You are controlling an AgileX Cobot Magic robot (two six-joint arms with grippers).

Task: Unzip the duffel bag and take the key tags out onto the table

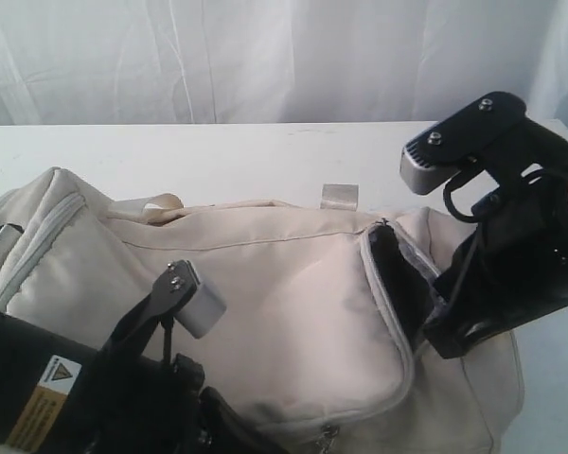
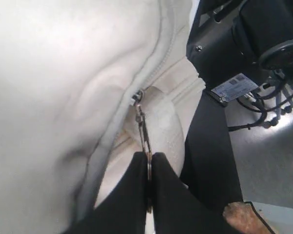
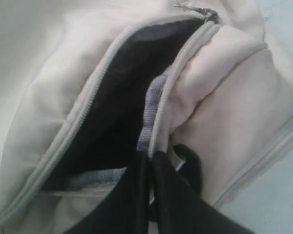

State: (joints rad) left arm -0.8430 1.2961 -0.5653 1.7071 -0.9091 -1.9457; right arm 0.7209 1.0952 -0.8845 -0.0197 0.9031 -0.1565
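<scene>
The cream duffel bag [image 1: 265, 274] lies across the white table [image 1: 218, 151]. Its grey zipper is partly undone, leaving a dark gap [image 1: 393, 274] near the right end. In the left wrist view my left gripper [image 2: 149, 160] is shut on the metal zipper pull [image 2: 142, 127], which hangs from the slider [image 2: 136, 97]. My right gripper [image 3: 149, 157] is shut on the bag's grey zipper edge [image 3: 151, 112], beside the dark lining [image 3: 117, 102]. The same gripper [image 1: 434, 326] shows at the gap in the exterior view. No key tags are visible; the inside of the bag is dark.
A second slider [image 3: 205, 12] sits at the far end of the gap. A glossy webbing handle loop [image 1: 341, 196] sticks up behind the bag. White curtain [image 1: 265, 57] backs the table. The left arm [image 1: 95, 388] covers the bag's near left part.
</scene>
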